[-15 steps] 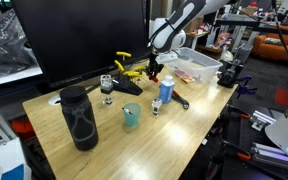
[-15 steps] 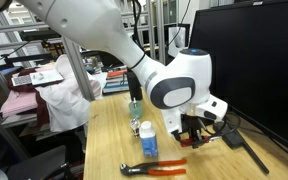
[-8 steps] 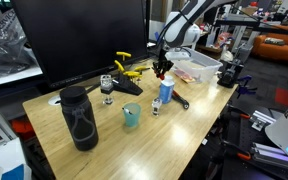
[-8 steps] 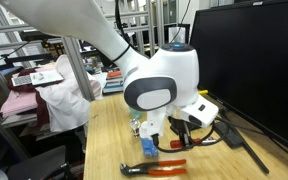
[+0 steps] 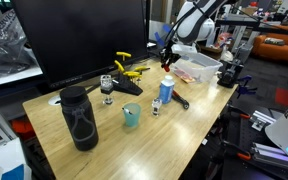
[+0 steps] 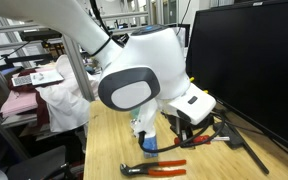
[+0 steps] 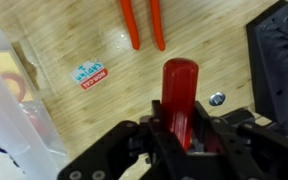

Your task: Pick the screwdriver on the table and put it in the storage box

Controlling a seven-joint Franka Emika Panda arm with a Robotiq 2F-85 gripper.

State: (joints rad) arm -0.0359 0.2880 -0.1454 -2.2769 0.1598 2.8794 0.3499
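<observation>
My gripper (image 7: 180,130) is shut on the screwdriver's red-orange handle (image 7: 179,88), which sticks out between the jaws in the wrist view. In an exterior view the gripper (image 5: 167,58) hangs above the table, just beside the near end of the clear storage box (image 5: 198,68). A corner of the box shows at the left of the wrist view (image 7: 6,95). In an exterior view the arm's bulk fills the middle, with the gripper (image 6: 189,130) low beside the monitor. The screwdriver's shaft is hidden in the wrist view.
A blue bottle (image 5: 166,90), teal cup (image 5: 131,115), tall black jug (image 5: 79,118), glass (image 5: 107,88), yellow-handled tools (image 5: 127,68) and a black tool (image 5: 125,87) stand on the table. Orange-handled pliers (image 7: 142,25) lie below the gripper, also seen in an exterior view (image 6: 154,167). A large monitor (image 5: 79,35) stands behind.
The gripper, holding the screwdriver, has risen and moved away from the blue bottle towards the storage box.
</observation>
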